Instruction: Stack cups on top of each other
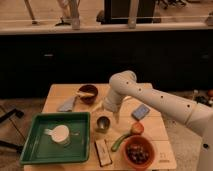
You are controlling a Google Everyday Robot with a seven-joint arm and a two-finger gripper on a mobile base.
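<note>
A light wooden table (157,131) is carrying everything. A green tray (35,145) is sitting on its left front part, and a dark brown bowl (88,93) and a grey cloth (67,104) are lying toward the back. A cup (103,123) is standing near the middle with the end effector (106,112) hanging just above it. A blue sponge (141,111), a red fruit (137,128), a green vegetable (119,141), a reddish bowl (138,152) and a small flat packet (103,152) are resting on the right and front.

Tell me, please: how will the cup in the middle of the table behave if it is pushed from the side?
The cup stands upright, open end up, below the gripper. It looks small and probably light, so a low push would likely slide it on the smooth table. A push near its rim might tip it, and then it could roll.
</note>
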